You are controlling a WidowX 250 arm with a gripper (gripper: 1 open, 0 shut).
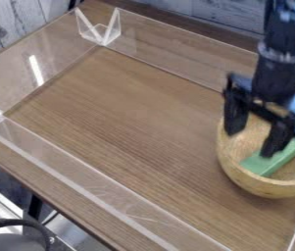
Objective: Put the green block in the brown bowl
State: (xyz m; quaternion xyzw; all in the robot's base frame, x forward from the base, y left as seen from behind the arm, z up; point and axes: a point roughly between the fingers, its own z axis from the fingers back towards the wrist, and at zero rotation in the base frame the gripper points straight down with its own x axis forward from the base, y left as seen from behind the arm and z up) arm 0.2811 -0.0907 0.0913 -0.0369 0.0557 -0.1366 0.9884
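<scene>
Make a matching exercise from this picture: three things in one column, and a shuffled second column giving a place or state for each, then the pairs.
Column one:
1. small bright green rectangular block
2. round light-brown wooden bowl
3. black robot gripper

Column two:
A. above the bowl, jaws open, holding nothing
B. lying inside the bowl
C. standing on the wooden table near its right edge

Pairs: 1-B, 2-C, 3-A
</scene>
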